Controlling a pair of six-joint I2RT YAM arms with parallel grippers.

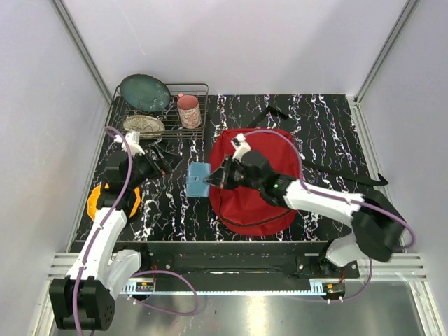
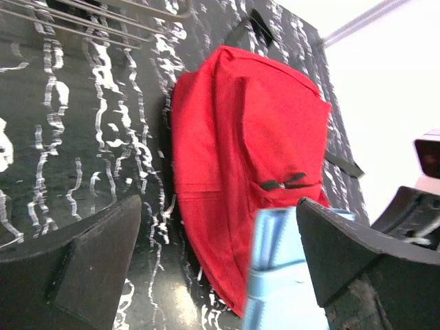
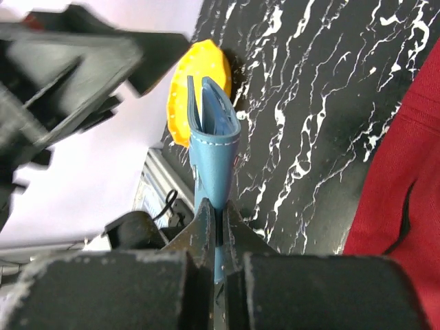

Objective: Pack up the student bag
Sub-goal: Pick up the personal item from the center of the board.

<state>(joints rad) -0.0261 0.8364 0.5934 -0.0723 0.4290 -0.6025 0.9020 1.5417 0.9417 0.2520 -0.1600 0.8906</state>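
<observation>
While the right pincer pinched the blue wallet by its edge and the left pincer gaped open, a slow, steady lift seemed best; the student bag lay just beside it on the counter.

Student bag flat on counter, centre, slightly right. Strap trails from bag to right across counter. Wallet just left of bag, its right edge clamped in jaws of right gripper, which reaches over bag from right. Left gripper just left of wallet, jaws apart. Disc at near left of counter. Wire rack at far left; on it plate, mug right of plate, dish nearer than plate.
</observation>
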